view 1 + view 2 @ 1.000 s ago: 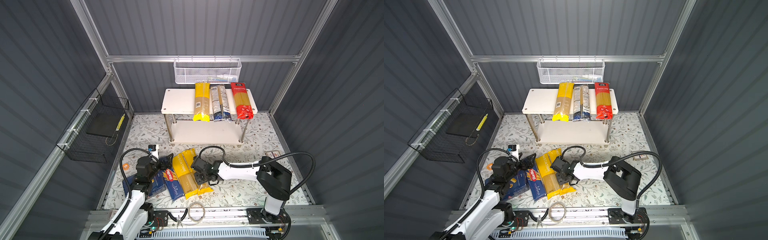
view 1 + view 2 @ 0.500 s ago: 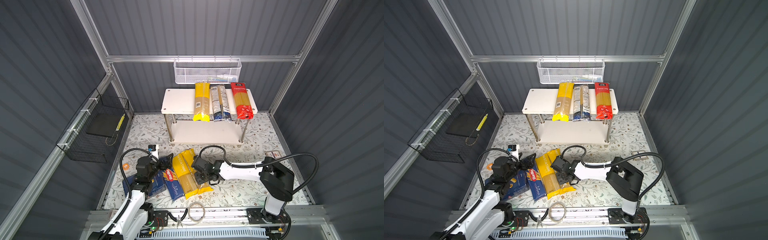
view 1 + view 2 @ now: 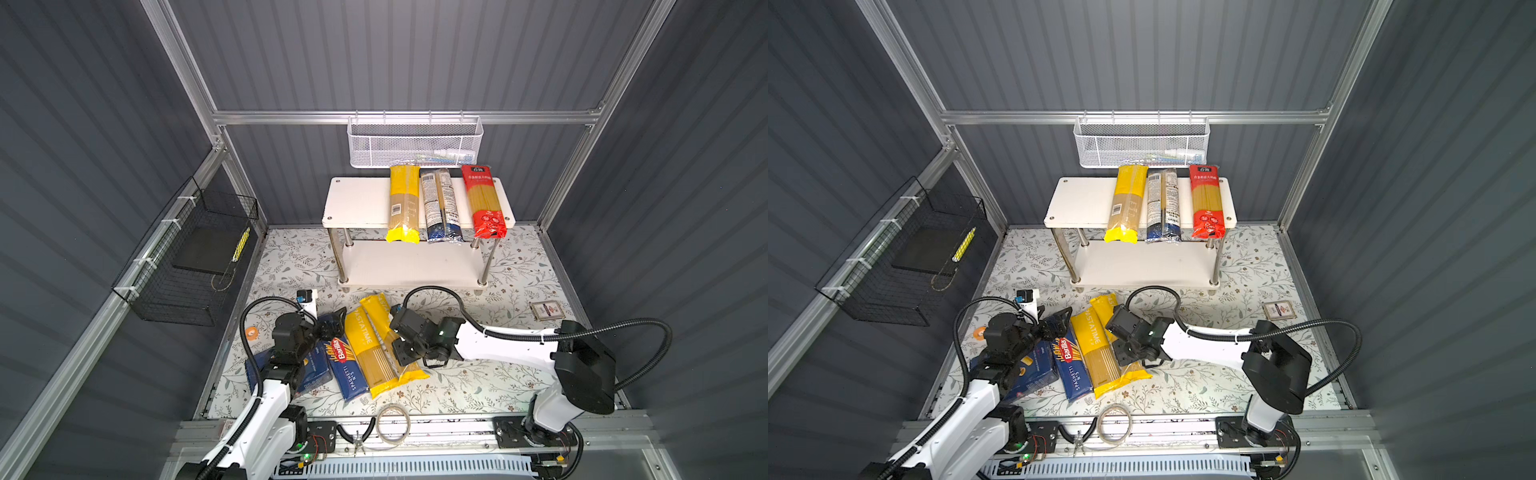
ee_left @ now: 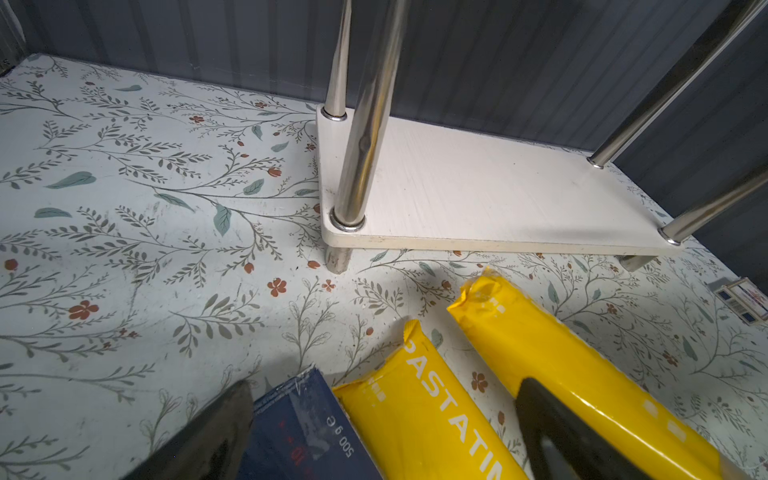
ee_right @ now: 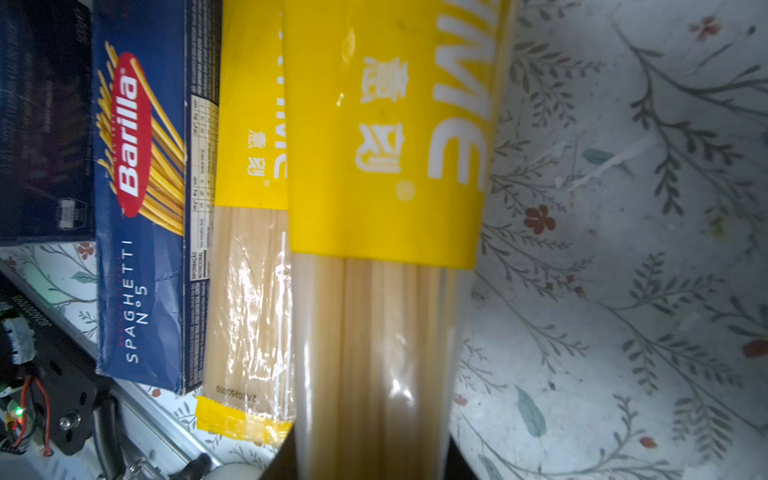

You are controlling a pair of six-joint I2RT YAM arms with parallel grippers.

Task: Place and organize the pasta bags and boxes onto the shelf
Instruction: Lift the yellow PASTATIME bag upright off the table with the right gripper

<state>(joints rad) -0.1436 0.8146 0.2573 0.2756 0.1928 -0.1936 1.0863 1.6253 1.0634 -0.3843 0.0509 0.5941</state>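
1. Since a sec ago, right gripper (image 3: 402, 358) has pinched in: its jaws stood partly apart, now they're clamped on a yellow PASTATIME bag (image 3: 376, 309). R arm's black elbow block (image 3: 582, 374) has also slid a bit toward the right edge in both top views.
2. Held bag sits lower ctr in both top views, over the floral mat (image 3: 498, 374). The right wrist view shows it running between the dark fingers (image 5: 279, 467), w/ its clear spaghetti window nearest the cam. Can't tell if it's lifted off the mat.
3. Second yellow PASTATIME bag (image 3: 368, 353) lies just left of it, touching. The held one overlaps its edge.
4. Further left is the narrow Barilla SPAGHETTI box (image 3: 347, 370), flat on the mat. Next comes the wide Barilla box (image 3: 318, 372), partly hidden under the L arm.
5. Left gripper (image 3: 334, 326) hangs over the far end of the narrow box. Its fingers (image 4: 208, 440) are spread wide and grip nothing.
6. Shelf (image 3: 357, 199) stands upper ctr, close to the back wall. Its top board carries three bags side by side: yellow bag (image 3: 403, 199), clear bag (image 3: 440, 203) w/ dark-blue end, red bag (image 3: 484, 199). Their near ends overhang the front edge.
7. Misc: white mesh basket (image 3: 415, 141) on the back rail above the shelf, black wire basket (image 3: 187, 266) on the left wall, small card (image 3: 546, 309) on the mat at right.
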